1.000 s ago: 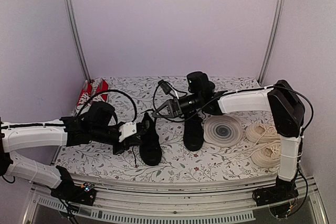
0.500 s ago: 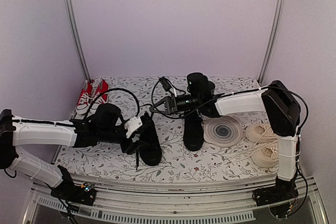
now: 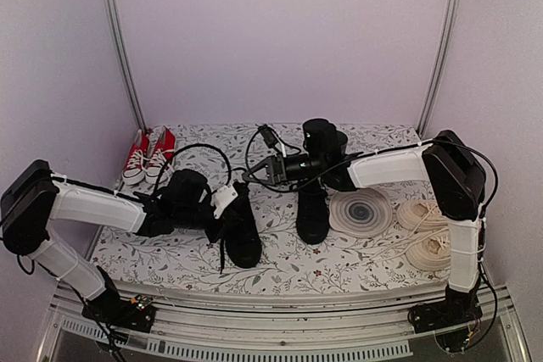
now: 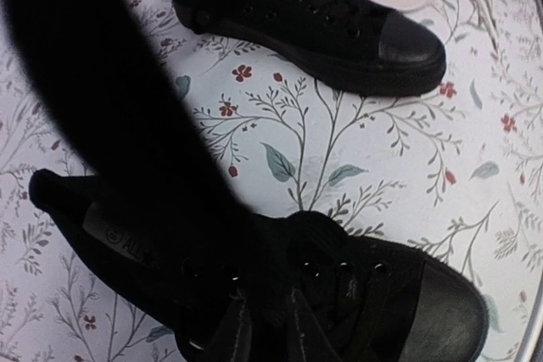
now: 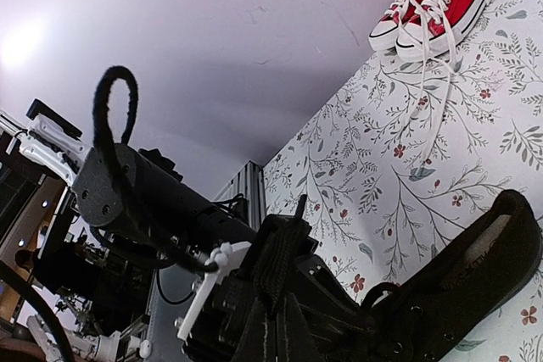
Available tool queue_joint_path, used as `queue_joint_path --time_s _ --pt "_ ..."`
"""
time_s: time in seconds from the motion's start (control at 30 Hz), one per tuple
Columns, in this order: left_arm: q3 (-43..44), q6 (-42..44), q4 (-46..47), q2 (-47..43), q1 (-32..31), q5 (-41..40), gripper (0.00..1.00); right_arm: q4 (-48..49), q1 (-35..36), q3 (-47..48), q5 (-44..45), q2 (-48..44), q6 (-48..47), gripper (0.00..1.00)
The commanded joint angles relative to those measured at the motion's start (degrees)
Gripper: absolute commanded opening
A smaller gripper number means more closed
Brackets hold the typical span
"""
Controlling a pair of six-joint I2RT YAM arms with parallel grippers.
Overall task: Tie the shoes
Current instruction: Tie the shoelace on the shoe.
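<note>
Two black shoes stand side by side on the floral mat: the left one (image 3: 243, 235) and the right one (image 3: 312, 211). My left gripper (image 3: 226, 212) sits over the left shoe's tongue (image 4: 339, 269). Its fingers (image 4: 229, 328) are drawn close on a dark lace, and a lace end (image 3: 222, 258) hangs below it. My right gripper (image 3: 253, 175) hovers above the left shoe's heel. It is shut on a flat black lace (image 5: 282, 264) that rises from between its fingertips. The right shoe (image 4: 314, 19) lies apart, untouched.
Small red-and-white sneakers (image 3: 148, 153) stand at the back left. A round ringed disc (image 3: 361, 209) and cream sneakers (image 3: 428, 226) lie to the right. A black object (image 3: 322, 137) sits at the back centre. A dark blur covers the upper left of the left wrist view.
My left gripper has moved slightly right over the left shoe. My right gripper shifted slightly left and up with the lace, then held still.
</note>
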Motion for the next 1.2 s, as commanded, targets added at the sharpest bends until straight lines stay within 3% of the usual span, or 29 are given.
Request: queue_joint_path --time_s 0.0,0.1,0.23,0.4,0.6,0.7,0.8,0.97,1.17 --pt "0.24 0.34 2.57 -1.61 0.42 0.4 0.0 1.23 -1.19 -2.2 2.5 -1.1 0.49 0.01" --pt "-0.64 0.85 2.26 -4.84 0.37 0.86 0.0 -0.37 -1.8 -1.8 3.72 0.86 1.66 0.01" --pt "-2.34 2.74 2.9 -10.93 0.2 2.39 0.0 -10.65 -0.56 3.01 4.91 5.47 -3.16 0.01" --pt "-3.17 3.84 3.58 -14.16 0.25 2.55 0.0 -21.21 1.43 8.93 -2.69 10.17 -11.92 0.02" --pt "-2.16 3.91 3.39 -13.05 0.25 3.5 0.0 -29.96 3.17 10.6 -10.81 10.03 -23.01 0.16" --pt "-1.9 4.1 3.04 -13.05 0.31 3.19 0.0 -31.01 2.7 9.84 -8.62 8.22 -26.47 0.36" --pt "-1.95 4.03 2.8 -13.58 0.31 2.86 0.0 -32.89 0.22 9.45 -6.57 6.72 -27.88 0.46" --pt "-2.01 2.63 2.49 -13.82 0.52 0.8 0.0 -33.17 -4.3 4.63 0.67 1.65 -26.67 0.5" --pt "-1.14 -0.92 1.8 -13.38 1.44 -0.08 0.0 -34.9 -4.46 0.74 7.14 -3.48 -29.77 0.51"
